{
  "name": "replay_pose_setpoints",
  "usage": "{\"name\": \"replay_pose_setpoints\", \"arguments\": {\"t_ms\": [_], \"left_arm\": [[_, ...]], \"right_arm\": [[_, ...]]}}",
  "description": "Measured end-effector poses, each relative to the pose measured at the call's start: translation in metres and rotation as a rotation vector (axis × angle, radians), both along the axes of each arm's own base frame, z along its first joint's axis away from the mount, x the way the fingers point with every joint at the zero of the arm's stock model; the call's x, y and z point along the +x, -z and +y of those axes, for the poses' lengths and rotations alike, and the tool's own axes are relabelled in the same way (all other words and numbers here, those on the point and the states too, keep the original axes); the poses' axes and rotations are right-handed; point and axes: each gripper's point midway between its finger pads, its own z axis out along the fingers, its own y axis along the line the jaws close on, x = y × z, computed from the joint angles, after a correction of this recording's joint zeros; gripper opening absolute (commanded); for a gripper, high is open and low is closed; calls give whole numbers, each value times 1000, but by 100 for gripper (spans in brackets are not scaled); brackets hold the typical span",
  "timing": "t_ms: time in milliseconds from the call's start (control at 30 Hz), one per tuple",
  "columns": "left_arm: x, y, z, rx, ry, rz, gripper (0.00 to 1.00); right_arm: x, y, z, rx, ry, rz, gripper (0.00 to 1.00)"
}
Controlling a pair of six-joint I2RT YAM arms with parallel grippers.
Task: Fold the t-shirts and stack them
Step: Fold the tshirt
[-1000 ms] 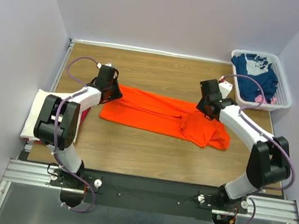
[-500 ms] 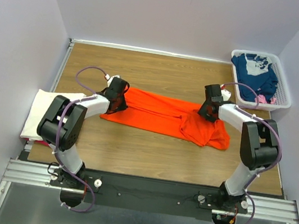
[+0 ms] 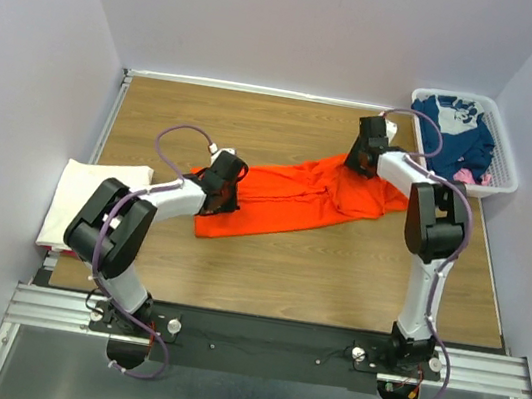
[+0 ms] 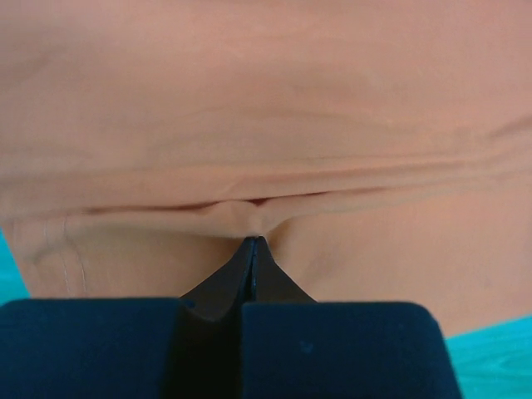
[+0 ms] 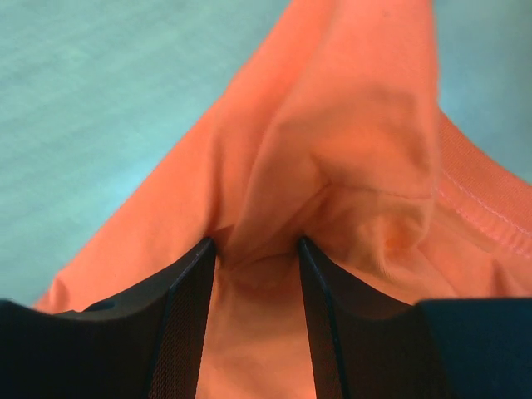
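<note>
Worktop (image 3: 286, 264), mid-frame: left hand (image 4: 252, 239) pinched and right hand (image 5: 258, 249) pressed on orange t-shirt (image 3: 287, 193), unfolded; cream t-shirt (image 3: 79, 195) folded frame-left; navy t-shirt (image 3: 454, 128) untouched.

We see our right gripper (image 5: 258, 249) with its two black fingers (image 5: 187, 316) part open around a thick bunched fold of the orange t-shirt (image 5: 357, 125). A stitched hem (image 5: 482, 208) runs down the right side. The worktop (image 5: 100, 100) shows behind the cloth.
</note>
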Motion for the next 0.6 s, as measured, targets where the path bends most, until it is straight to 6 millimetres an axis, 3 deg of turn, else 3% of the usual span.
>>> {"name": "replay_pose_setpoints", "arguments": {"t_ms": [167, 300, 400, 600], "left_arm": [[-35, 1, -26, -7, 113, 38, 0], [-71, 1, -54, -30, 223, 73, 0], [-99, 2, -78, -48, 313, 98, 0], [-144, 2, -118, -86, 462, 146, 0]], "right_arm": [[47, -4, 22, 13, -110, -54, 53], [72, -5, 41, 38, -201, -86, 53], [83, -6, 55, 44, -261, -102, 54], [84, -5, 112, 16, -430, -130, 54]]}}
